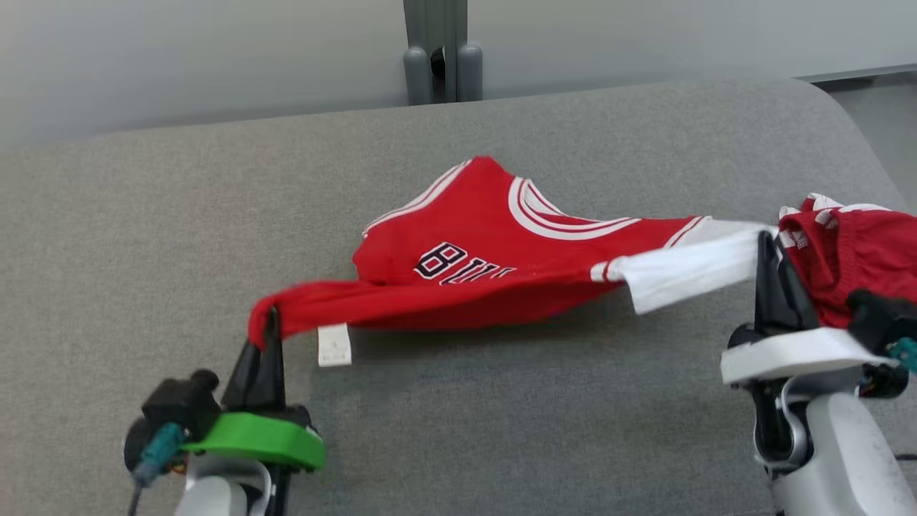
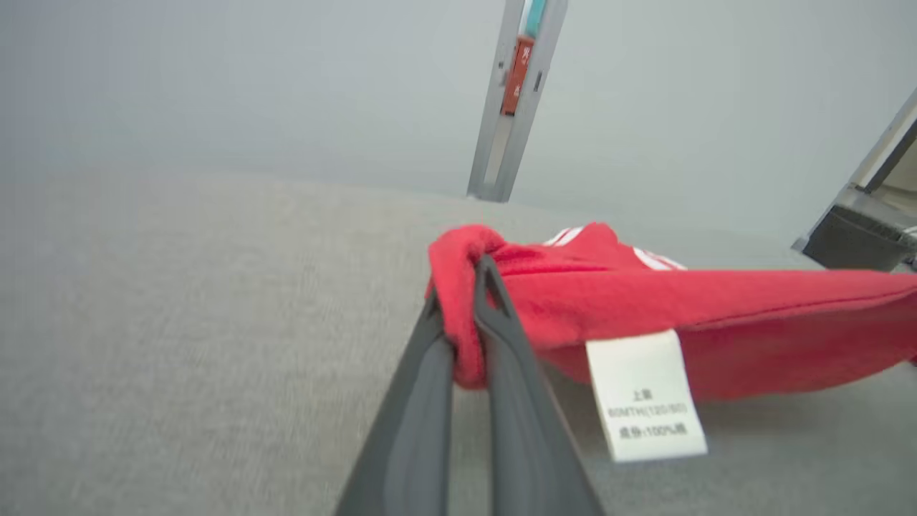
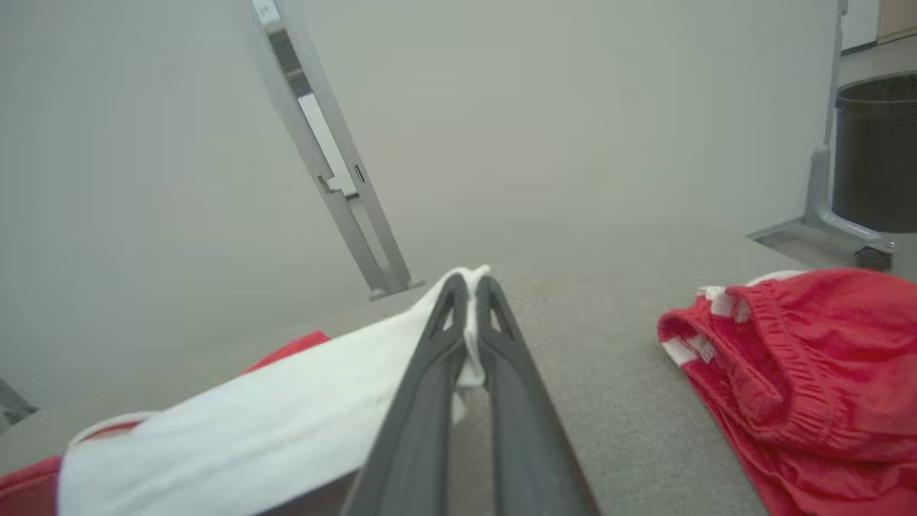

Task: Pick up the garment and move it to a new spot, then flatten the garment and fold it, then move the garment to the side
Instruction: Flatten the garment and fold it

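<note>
1 jersey (image 1: pixel 487 244) stretches between 2 pincers: left pincer (image 1: pixel 271 317) clenched on its red edge, right pincer (image 1: pixel 766 242) clenched on its white end. 1 pair of shorts (image 1: pixel 852 251) lies on the bench (image 1: pixel 501 423).

The grey table (image 1: pixel 129 236) lies open at the far left and along the near strip. The red garment (image 1: pixel 494 287), stretched across the middle from left to right, bars the way from near to far. Red shorts (image 1: pixel 845 251) crowd the right edge, and a grey post (image 1: pixel 435 50) stands behind the far edge.
</note>
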Motion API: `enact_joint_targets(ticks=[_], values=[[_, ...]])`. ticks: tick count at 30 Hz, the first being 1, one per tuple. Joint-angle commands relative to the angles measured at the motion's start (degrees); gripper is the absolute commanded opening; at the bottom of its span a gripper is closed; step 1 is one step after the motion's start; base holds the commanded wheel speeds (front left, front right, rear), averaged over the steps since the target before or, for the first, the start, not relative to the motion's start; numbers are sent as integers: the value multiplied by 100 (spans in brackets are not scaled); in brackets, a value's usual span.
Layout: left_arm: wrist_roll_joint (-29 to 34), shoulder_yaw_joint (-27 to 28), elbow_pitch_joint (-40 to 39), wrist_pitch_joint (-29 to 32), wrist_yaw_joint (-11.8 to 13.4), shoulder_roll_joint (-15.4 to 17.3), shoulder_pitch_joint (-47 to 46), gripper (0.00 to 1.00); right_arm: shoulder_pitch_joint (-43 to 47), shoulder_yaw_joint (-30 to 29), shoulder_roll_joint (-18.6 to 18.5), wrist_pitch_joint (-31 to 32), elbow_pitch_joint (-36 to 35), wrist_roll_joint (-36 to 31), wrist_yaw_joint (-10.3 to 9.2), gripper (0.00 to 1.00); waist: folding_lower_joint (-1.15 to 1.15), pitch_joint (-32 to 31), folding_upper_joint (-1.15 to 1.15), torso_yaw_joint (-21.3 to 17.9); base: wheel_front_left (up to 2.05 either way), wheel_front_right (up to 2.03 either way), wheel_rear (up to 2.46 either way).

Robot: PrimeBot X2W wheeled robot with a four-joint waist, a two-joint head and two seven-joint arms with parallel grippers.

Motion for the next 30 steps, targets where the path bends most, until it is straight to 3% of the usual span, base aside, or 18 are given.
enact_joint_targets(ticks=[1, 4, 7, 12, 16, 21, 27, 30], values=[[-32, 100, -275, 1, -49, 30, -197, 0, -200, -49, -31, -3, -290, 192, -11, 0, 0, -301, 0, 1, 0, 0, 0], [125, 232, -765, 1, -152, 56, -632, 0, -597, -30, -22, -3, -885, 399, -11, 0, 0, -445, 0, -19, 0, 0, 0], [279, 240, -1075, 1, -237, 289, -1314, 0, -1244, 91, -17, -2, -1390, 387, -10, 0, 0, -526, 0, -22, 0, 0, 0], [191, 429, -1341, 206, -239, 629, -2584, 0, -2381, 286, -246, -2, -1648, 174, -9, 0, 0, -550, 0, 26, 0, 0, 0], [297, 499, -1180, 608, -142, 862, -3358, 0, -3081, 334, -409, 1, -1339, 25, -9, 0, 0, -370, 0, 76, 0, 0, 0], [13, 721, -572, 975, 107, 739, -3930, 0, -3707, 337, -480, 2, -494, -202, -11, 0, 0, 178, 0, 187, 0, 0, 0], [200, 561, 605, 698, 200, 664, -4695, 0, -4630, 138, -407, 0, 353, -738, -11, 0, 0, 878, 0, 291, 0, 0, 0], [296, 529, 1284, 378, 209, 770, -5321, 0, -5179, -196, -394, -1, 432, -1134, -12, 0, 0, 1049, 0, 247, 0, 0, 0]])
